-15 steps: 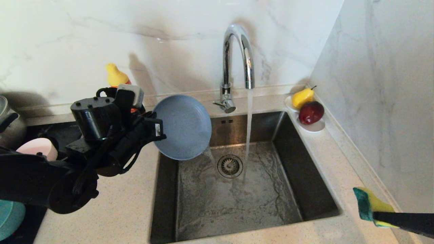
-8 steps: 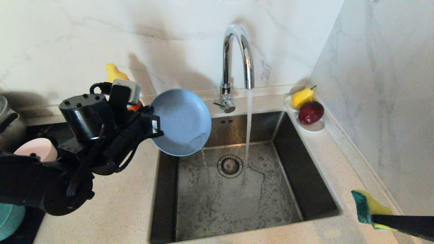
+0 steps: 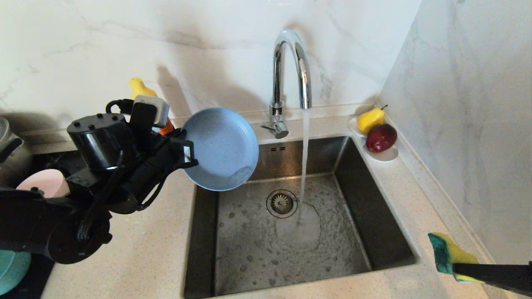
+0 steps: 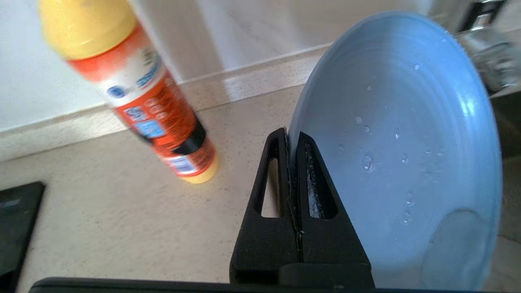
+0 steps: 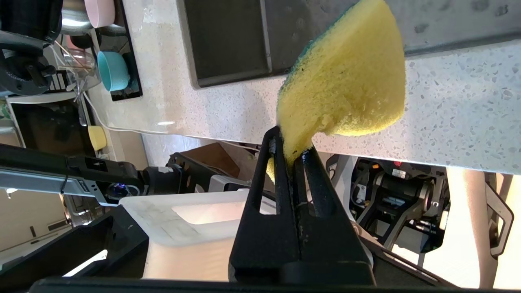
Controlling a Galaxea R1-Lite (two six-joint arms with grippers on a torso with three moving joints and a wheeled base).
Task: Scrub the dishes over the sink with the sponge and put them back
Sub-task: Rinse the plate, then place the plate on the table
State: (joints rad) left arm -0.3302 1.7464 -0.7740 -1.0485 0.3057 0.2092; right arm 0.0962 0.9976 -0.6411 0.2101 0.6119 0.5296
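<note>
My left gripper (image 3: 188, 155) (image 4: 291, 136) is shut on the rim of the grey-blue plate (image 3: 220, 149) (image 4: 395, 142). It holds the plate tilted on edge above the back left corner of the sink (image 3: 257, 249), with drops and a little water pooled at its low side. My right gripper (image 3: 457, 268) (image 5: 291, 140) hangs over the counter at the sink's front right, shut on the yellow and green sponge (image 3: 447, 253) (image 5: 346, 81). The pink bowl (image 3: 41, 182) and the teal bowl (image 3: 12, 270) sit at the far left, partly hidden by my left arm.
The chrome tap (image 3: 291, 62) runs a stream of water (image 3: 304, 153) beside the drain strainer (image 3: 282, 203). An orange bottle (image 3: 143, 89) (image 4: 154, 101) stands behind my left gripper. A white dish (image 3: 386, 157) with a pear and a red apple sits at the back right, by the side wall.
My left gripper has raised the plate a little and drawn it slightly left; water no longer pours off its lower edge. The right gripper with the sponge has stayed nearly still.
</note>
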